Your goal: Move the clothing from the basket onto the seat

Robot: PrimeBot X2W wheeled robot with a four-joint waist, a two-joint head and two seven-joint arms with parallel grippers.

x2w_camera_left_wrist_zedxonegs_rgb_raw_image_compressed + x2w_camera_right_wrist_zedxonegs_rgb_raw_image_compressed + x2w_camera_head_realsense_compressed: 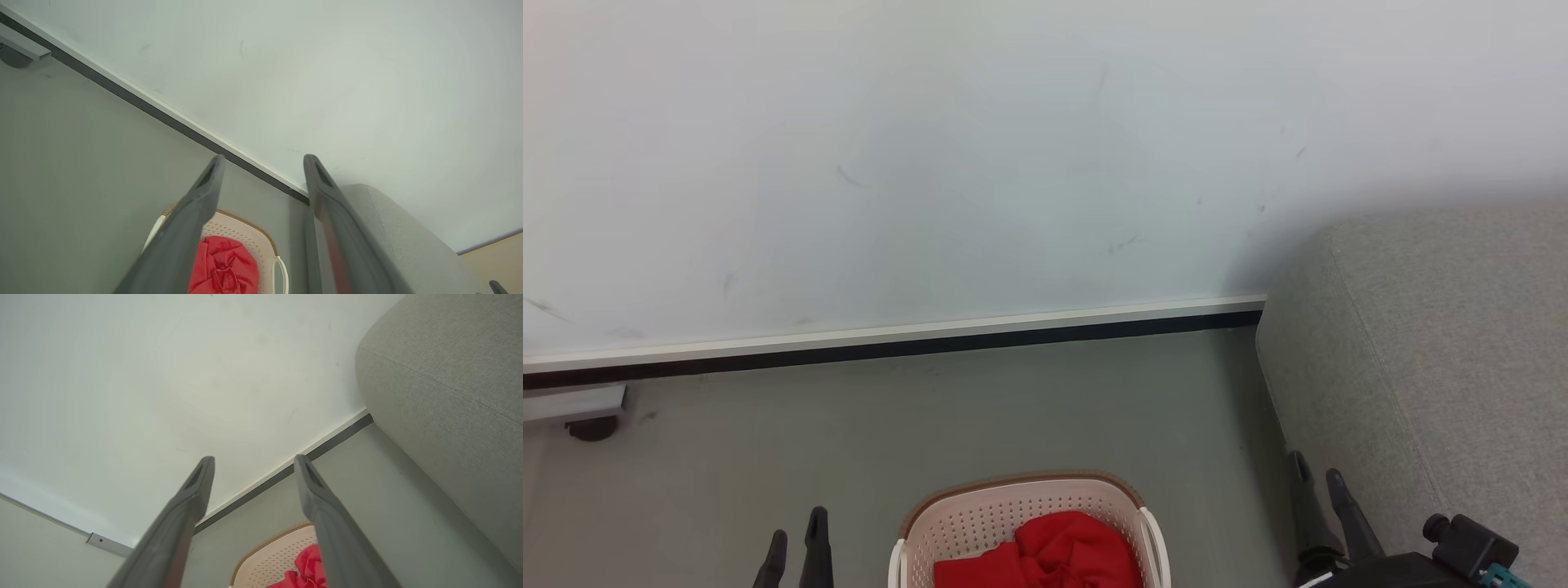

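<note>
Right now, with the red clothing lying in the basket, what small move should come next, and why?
Probably lower the right claw leftward into the cream perforated plastic basket toward the crumpled red fabric clothing: both it and the left claw stand open and empty beside the basket, and the grey woven-fabric seat lies on the right.

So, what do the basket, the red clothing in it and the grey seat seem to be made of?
The basket looks like moulded plastic: cream, smooth, with rows of holes and a brown rim. The clothing is soft fabric, bright red, faintly shiny on its crumpled folds, perhaps synthetic. The seat is woven upholstery cloth: grey, matte, coarse weave, one seam.
</note>
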